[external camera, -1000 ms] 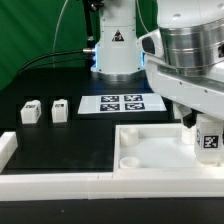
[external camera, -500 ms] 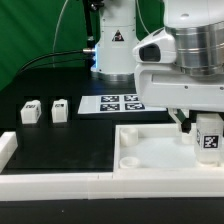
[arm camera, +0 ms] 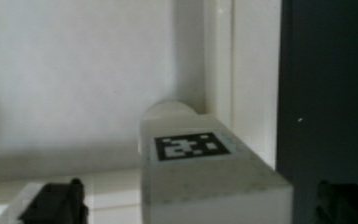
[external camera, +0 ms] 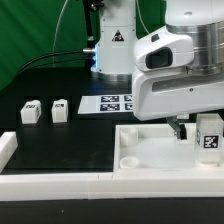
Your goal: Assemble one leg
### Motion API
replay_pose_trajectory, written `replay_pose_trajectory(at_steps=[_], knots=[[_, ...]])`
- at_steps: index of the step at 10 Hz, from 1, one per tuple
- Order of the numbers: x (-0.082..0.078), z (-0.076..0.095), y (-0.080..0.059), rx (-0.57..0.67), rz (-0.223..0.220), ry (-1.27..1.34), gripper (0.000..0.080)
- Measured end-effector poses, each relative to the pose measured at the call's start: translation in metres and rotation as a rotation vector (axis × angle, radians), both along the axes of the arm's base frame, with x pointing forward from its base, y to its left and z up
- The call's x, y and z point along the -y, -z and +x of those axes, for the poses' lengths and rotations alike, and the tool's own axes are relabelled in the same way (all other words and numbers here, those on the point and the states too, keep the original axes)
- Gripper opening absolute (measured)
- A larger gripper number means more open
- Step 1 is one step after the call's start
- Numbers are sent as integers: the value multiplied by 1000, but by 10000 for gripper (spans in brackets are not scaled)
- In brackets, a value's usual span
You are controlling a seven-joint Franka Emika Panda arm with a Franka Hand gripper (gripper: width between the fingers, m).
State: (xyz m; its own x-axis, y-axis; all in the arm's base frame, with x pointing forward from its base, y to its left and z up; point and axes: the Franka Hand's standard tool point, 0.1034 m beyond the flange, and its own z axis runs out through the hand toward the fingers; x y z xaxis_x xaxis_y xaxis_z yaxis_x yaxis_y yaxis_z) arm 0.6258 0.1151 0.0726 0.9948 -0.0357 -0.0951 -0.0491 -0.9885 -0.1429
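A white leg (external camera: 209, 136) with a black-and-white tag stands upright at the right corner of the large white tray-like piece (external camera: 150, 160). In the wrist view this leg (arm camera: 201, 160) sits between my two dark fingers, with a gap on each side. My gripper (external camera: 192, 129) is open around the leg's top, and one finger (external camera: 181, 128) shows just to the exterior view's left of it. My gripper (arm camera: 197, 206) holds nothing. Two more legs (external camera: 30, 110) (external camera: 59, 109) lie on the black table at the exterior view's left.
The marker board (external camera: 118, 102) lies at the middle of the table, behind the tray-like piece. A white rail (external camera: 50, 182) runs along the front edge, with a white block (external camera: 6, 148) at its left end. The robot base (external camera: 115, 45) stands at the back.
The gripper has turned on the spot. The leg at the tray corner has stayed upright in place.
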Motion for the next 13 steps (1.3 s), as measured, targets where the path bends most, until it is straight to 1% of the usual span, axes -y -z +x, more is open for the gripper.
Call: replay_pose_trajectory(at_steps=[1,3,4,5,8,9,10,13], knots=[[0,0,0,0,0,0,648],[0,0,0,0,0,0,390],[0,0,0,0,0,0,390],[1,0,0,0,-1,1,293],[1,0,0,-4,-3,25,293],[2,0,1,-11,-7,73,293],[2,0,1,-27,-7,228,293],[-1,-1,2,-67,-40,612,294]])
